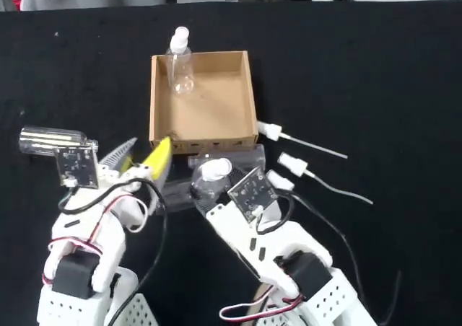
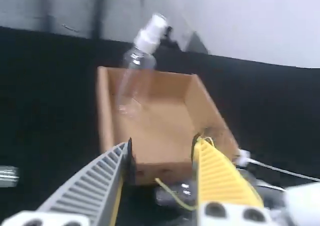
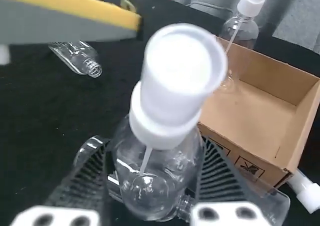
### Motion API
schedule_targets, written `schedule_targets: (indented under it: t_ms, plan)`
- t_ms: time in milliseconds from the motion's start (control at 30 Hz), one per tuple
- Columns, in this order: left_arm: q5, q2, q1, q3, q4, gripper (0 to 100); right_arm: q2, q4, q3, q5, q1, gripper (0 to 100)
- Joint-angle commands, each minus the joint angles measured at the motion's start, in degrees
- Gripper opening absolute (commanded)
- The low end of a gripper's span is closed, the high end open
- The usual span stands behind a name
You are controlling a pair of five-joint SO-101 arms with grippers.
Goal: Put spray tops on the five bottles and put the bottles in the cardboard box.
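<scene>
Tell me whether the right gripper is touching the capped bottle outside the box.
Touching. The right wrist view shows the capped bottle clamped in the right gripper, with both fingers pressed against its sides.

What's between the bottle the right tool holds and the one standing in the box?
In the high view, the bare floor and near wall of the cardboard box lie between the standing bottle and the held bottle in the right tool.
</scene>
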Motion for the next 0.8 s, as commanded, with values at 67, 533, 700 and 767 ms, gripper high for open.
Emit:
schedule_targets:
  t_ms: [67,533,700,767]
  plan:
    - [-3.0,-0.5,-7.8,2.2,-0.2,19,-1.4,-1.3,-0.3,-0.4,1.8,8.2]
    - [-3.3,-0.5,-17.8,10.9,-0.3,19,-1.4,-1.4,0.5,-0.4,1.9,8.2]
    - [-3.3,-0.5,-19.1,13.0,-0.1,19,-1.4,-1.5,1.1,-0.4,1.9,8.2]
    - [-3.4,-0.5,-19.1,15.3,-0.1,19,-1.4,-1.5,1.1,-0.4,2.0,8.2]
